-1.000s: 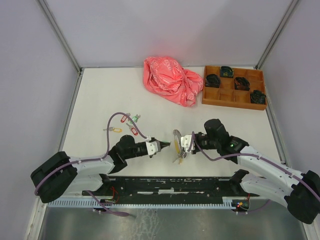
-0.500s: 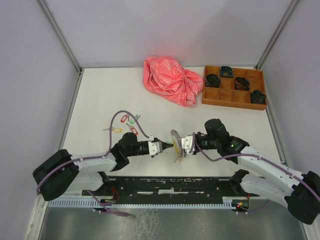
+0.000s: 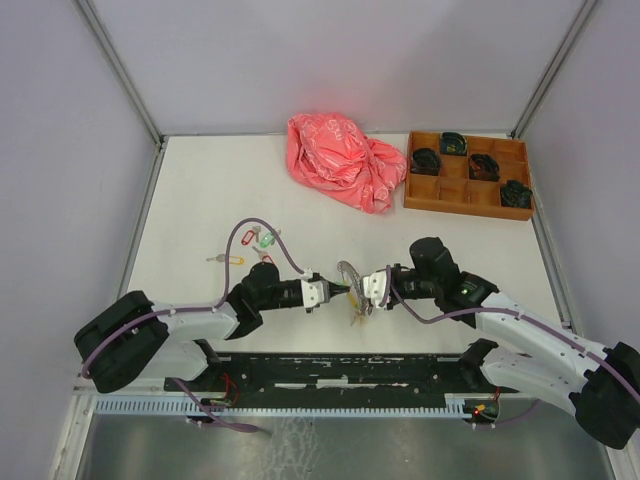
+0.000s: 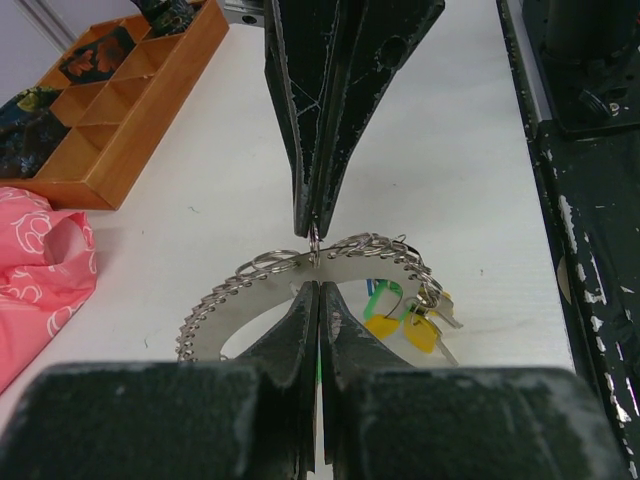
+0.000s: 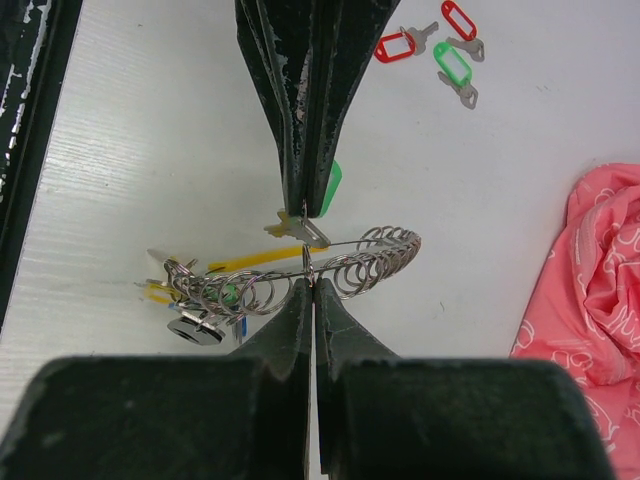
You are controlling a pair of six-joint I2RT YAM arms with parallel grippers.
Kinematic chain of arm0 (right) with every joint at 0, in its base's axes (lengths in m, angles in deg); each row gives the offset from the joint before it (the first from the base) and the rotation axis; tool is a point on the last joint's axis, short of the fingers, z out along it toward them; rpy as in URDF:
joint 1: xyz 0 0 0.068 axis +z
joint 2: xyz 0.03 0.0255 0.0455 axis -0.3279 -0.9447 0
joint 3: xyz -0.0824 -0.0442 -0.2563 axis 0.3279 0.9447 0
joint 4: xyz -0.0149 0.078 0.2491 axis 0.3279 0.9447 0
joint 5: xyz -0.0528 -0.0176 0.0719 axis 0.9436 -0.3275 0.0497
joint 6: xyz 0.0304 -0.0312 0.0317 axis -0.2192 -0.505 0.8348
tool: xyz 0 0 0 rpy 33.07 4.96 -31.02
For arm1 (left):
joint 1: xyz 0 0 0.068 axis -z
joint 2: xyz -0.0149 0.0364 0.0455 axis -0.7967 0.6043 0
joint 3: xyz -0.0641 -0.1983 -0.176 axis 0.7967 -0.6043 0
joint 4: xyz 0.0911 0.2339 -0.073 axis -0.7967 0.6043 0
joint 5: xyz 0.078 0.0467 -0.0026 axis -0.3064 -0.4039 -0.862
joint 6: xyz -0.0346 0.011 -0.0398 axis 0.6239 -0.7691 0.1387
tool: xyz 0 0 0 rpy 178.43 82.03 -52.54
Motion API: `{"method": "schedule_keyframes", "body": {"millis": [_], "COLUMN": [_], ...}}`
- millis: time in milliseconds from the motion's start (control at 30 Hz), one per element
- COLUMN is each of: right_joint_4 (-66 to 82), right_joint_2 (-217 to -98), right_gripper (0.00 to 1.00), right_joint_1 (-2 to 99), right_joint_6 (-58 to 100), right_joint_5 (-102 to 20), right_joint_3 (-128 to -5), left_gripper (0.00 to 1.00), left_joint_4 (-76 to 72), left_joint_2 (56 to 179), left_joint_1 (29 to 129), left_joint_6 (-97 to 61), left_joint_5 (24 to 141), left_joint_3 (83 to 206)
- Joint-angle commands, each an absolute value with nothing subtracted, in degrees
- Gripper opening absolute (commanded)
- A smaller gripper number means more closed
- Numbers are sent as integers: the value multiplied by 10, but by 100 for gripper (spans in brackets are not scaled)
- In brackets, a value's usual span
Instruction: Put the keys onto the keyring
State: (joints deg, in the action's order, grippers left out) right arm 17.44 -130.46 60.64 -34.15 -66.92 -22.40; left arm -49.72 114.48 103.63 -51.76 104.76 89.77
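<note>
The keyring (image 3: pixel 350 278), a silvery loop of small rings with a yellow band, hangs between the two grippers at the near middle of the table. My right gripper (image 3: pixel 363 290) is shut on one small ring of the keyring (image 5: pixel 312 262). Several yellow and green tagged keys (image 4: pixel 400 325) hang on it. My left gripper (image 3: pixel 328 289) is shut on a green-tagged key (image 5: pixel 326 190), whose silver blade (image 5: pixel 295 230) touches the keyring. Loose keys with red, green and yellow tags (image 3: pixel 255 247) lie on the table to the left, also in the right wrist view (image 5: pixel 440 45).
A pink plastic bag (image 3: pixel 345 160) lies at the back middle. A wooden divided tray (image 3: pixel 460 207) with black bundles stands at the back right. A purple cable (image 3: pixel 245 228) loops over the loose keys. A black rail (image 3: pixel 340 370) runs along the near edge.
My left gripper has moved right with the green-tagged key until it meets the keyring. The right gripper has held the keyring in place.
</note>
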Motion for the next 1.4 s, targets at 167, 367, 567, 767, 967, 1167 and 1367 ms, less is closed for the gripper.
{"method": "schedule_keyframes", "body": {"millis": [167,367,567,767,967,1167,1367], "right_joint_4": [133,129,130,132,133,133,133], "right_joint_2": [-1293,-1292,-1295,-1297,-1297,-1296,-1296], "right_gripper": [1,1,1,1,1,1,1], "right_joint_1": [605,605,605,604,605,605,605], "right_joint_6": [-346,-341,-338,-338,-337,-336,-336], "right_joint_5": [-689,-673,-677,-681,-673,-665,-659], "right_joint_3": [-231,-229,-230,-232,-232,-232,-231], "left_gripper": [3,3,3,3,3,3,3], "left_joint_4": [-547,-548,-549,-558,-558,-558,-555], "left_joint_2": [1160,1164,1165,1169,1171,1171,1171], "left_joint_1": [1038,1039,1040,1040,1041,1042,1042], "left_joint_6": [-513,-510,-507,-503,-500,-498,-497], "left_joint_5": [1060,1063,1064,1066,1071,1071,1069], "left_joint_3": [924,926,927,929,931,931,930]}}
